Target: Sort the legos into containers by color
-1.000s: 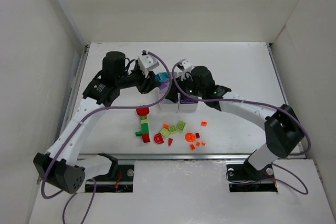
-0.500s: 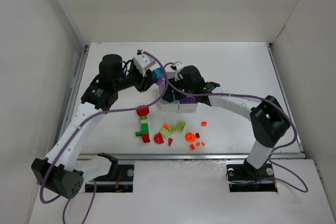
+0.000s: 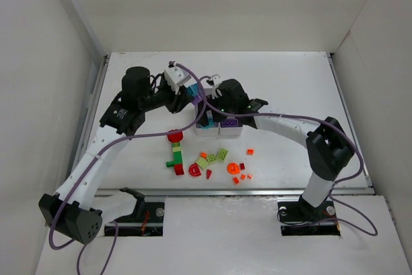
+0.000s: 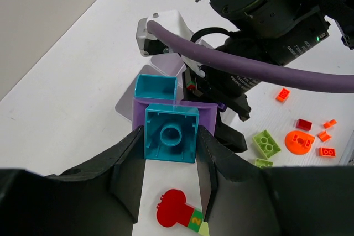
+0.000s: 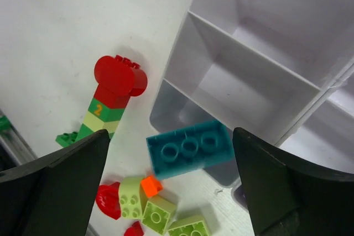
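My left gripper (image 3: 190,96) is shut on a teal square brick (image 4: 171,135) that is stuck to a purple brick (image 4: 207,113) and a second teal brick (image 4: 156,86). It holds them above the table, just left of the white organiser (image 3: 230,132). My right gripper (image 5: 171,136) is wide open over the organiser's near-left compartments (image 5: 251,62). A blurred teal brick (image 5: 189,147) hangs loose between its fingers, touching neither. A purple brick (image 3: 228,122) lies in a near compartment.
Loose legos lie in front of the organiser: a red-topped green stack (image 3: 175,152), lime bricks (image 3: 215,157), and an orange disc with small orange bits (image 3: 234,169). The two arms are close together over the organiser. White walls enclose the table.
My right arm has swung left and down over the organiser, and its teal brick has come free of the jaws. My left gripper has shifted slightly left with its teal and purple stack.
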`<state>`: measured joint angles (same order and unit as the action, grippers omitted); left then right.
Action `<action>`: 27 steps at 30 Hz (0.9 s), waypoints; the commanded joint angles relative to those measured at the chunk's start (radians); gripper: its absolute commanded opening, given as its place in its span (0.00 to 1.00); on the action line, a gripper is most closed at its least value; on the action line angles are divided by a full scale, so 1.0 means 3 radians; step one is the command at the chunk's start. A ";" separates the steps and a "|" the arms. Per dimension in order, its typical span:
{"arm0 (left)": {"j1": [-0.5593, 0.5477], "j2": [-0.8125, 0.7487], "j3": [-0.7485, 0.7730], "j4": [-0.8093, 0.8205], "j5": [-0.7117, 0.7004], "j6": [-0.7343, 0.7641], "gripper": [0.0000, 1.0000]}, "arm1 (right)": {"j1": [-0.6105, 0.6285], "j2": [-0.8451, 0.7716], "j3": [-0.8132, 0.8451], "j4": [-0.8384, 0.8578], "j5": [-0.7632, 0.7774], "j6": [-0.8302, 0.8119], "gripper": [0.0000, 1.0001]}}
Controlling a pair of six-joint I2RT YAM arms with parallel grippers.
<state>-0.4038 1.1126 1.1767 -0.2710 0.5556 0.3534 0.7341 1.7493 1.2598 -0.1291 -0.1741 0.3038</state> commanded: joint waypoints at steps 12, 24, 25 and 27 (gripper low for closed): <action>0.0017 -0.0037 0.0025 0.0111 0.0265 0.0034 0.00 | 0.0017 -0.0671 -0.0011 -0.0035 0.0106 -0.0776 0.99; 0.0017 0.0295 0.0480 -0.0676 0.2099 0.1091 0.00 | 0.0017 -0.2399 -0.1085 0.0154 -0.0958 -0.2214 0.96; 0.0017 0.0376 0.0521 -0.0818 0.2354 0.1204 0.00 | 0.0017 -0.2445 -0.1121 0.0190 -0.0959 -0.2300 0.96; 0.0017 0.0443 0.0623 -0.0820 0.2483 0.1256 0.00 | 0.0017 -0.2481 -0.1121 0.0190 -0.0852 -0.2337 0.96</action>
<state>-0.4015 1.2335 1.2892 -0.4599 1.0870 0.6197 0.7345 1.0145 0.9390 -0.1318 -0.3916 -0.3038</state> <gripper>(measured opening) 0.337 0.961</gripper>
